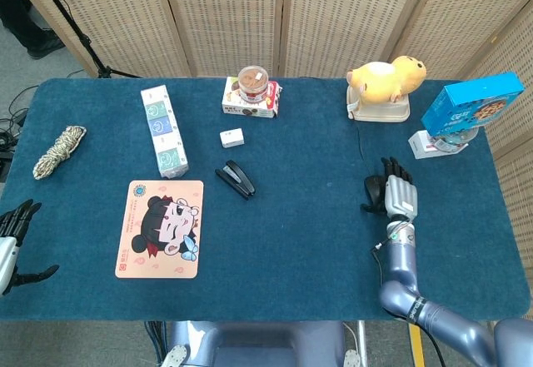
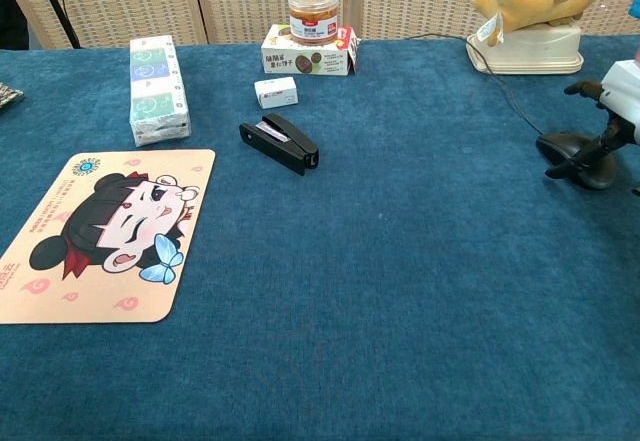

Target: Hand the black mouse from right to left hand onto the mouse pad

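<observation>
Two robot hands show at opposite ends of the blue-carpeted table [image 1: 316, 242]. The right hand [image 1: 400, 194] sits palm-down over the small black computer mouse [image 2: 575, 151] near the table's right side, its dark fingers [image 2: 572, 161] spread open, not curved around the mouse. From the chest view the thumb reaches the mouse's front, but the hand does not grip it; the mouse lies on the table surface. A thin black cable [image 2: 505, 86] runs from the mouse back toward the cream base under the yellow plush toy [image 1: 386, 78].

The left hand [image 1: 12, 242] hangs at the table's left edge, fingers spread apart and holding nothing, well apart from everything.

The rectangular peach mouse pad printed with a cartoon girl's face [image 1: 160, 228] lies flat on the left half of the table, well apart from the mouse. Just beyond it stand a tall white and green box [image 1: 163, 130], a black stapler [image 1: 236, 179] and a small white box [image 1: 232, 138]. At the far edge a brown-lidded jar [image 1: 252, 80] rests on a flat printed carton [image 1: 250, 101]. A coil of pale rope [image 1: 58, 151] lies at far left, and a blue printed box [image 1: 471, 105] leans at far right.
</observation>
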`<state>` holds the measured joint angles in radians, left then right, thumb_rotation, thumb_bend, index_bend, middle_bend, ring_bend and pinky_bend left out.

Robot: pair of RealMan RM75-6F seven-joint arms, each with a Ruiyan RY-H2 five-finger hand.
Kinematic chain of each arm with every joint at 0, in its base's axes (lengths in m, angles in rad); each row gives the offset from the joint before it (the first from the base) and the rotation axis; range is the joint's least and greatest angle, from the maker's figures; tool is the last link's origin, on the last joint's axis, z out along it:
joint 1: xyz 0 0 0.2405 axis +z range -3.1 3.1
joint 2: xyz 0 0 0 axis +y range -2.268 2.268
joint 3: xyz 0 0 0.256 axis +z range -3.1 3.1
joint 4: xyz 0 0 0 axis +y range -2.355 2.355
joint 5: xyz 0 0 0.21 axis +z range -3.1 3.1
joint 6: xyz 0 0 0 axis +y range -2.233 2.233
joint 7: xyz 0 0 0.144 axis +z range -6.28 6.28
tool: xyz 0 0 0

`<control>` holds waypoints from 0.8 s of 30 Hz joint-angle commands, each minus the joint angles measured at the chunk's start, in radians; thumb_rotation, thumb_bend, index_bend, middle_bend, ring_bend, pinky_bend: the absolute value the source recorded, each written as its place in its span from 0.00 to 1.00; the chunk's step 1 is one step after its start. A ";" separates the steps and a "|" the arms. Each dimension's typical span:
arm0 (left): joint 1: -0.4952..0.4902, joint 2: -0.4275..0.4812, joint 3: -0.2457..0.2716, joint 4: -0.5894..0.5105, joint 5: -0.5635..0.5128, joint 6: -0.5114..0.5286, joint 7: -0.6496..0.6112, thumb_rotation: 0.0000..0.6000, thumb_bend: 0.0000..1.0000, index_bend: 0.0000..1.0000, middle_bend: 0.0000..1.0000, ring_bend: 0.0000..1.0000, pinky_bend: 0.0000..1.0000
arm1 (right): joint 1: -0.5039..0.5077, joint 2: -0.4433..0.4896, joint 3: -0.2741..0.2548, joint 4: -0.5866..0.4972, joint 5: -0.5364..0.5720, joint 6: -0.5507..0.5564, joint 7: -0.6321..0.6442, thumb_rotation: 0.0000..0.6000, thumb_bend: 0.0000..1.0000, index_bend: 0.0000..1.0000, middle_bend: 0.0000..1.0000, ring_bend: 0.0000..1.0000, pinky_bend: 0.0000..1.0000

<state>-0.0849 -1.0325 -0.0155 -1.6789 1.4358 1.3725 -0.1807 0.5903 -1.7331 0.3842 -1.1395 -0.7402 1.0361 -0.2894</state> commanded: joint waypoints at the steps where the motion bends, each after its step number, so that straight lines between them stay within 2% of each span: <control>1: 0.000 0.000 0.000 0.000 -0.001 0.000 0.001 1.00 0.05 0.00 0.00 0.00 0.00 | 0.002 -0.007 -0.002 0.010 -0.001 0.000 -0.001 1.00 0.00 0.00 0.00 0.00 0.19; 6: 0.000 0.000 -0.001 0.000 -0.003 0.000 0.000 1.00 0.05 0.00 0.00 0.00 0.00 | 0.007 -0.024 -0.006 0.035 -0.004 0.002 -0.006 1.00 0.00 0.06 0.08 0.05 0.27; 12: 0.000 0.001 0.000 0.001 -0.001 0.000 -0.007 1.00 0.05 0.00 0.00 0.00 0.00 | 0.008 -0.042 -0.001 0.067 -0.030 0.012 0.024 1.00 0.02 0.24 0.24 0.14 0.33; 14: 0.000 0.001 0.000 0.001 -0.001 0.000 -0.008 1.00 0.05 0.00 0.00 0.00 0.00 | 0.007 -0.048 -0.001 0.079 -0.046 0.020 0.039 1.00 0.11 0.31 0.28 0.18 0.36; 16: 0.000 0.001 0.001 0.001 0.001 -0.001 -0.010 1.00 0.05 0.00 0.00 0.00 0.00 | 0.006 -0.054 -0.002 0.092 -0.060 0.026 0.048 1.00 0.29 0.37 0.33 0.22 0.39; 19: 0.001 0.002 0.003 0.000 0.005 0.000 -0.010 1.00 0.05 0.00 0.00 0.00 0.00 | 0.006 -0.061 -0.007 0.109 -0.078 0.033 0.053 1.00 0.50 0.41 0.36 0.26 0.44; 22: 0.002 0.003 0.004 -0.001 0.009 0.003 -0.013 1.00 0.05 0.00 0.00 0.00 0.00 | 0.002 -0.066 -0.015 0.114 -0.102 0.044 0.062 1.00 0.62 0.44 0.38 0.28 0.47; 24: 0.004 0.004 0.005 -0.001 0.012 0.007 -0.016 1.00 0.05 0.00 0.00 0.00 0.00 | -0.003 -0.066 -0.021 0.110 -0.120 0.051 0.070 1.00 0.66 0.44 0.39 0.29 0.47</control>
<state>-0.0815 -1.0290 -0.0106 -1.6797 1.4475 1.3788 -0.1961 0.5904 -1.7980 0.3674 -1.0281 -0.8525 1.0824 -0.2242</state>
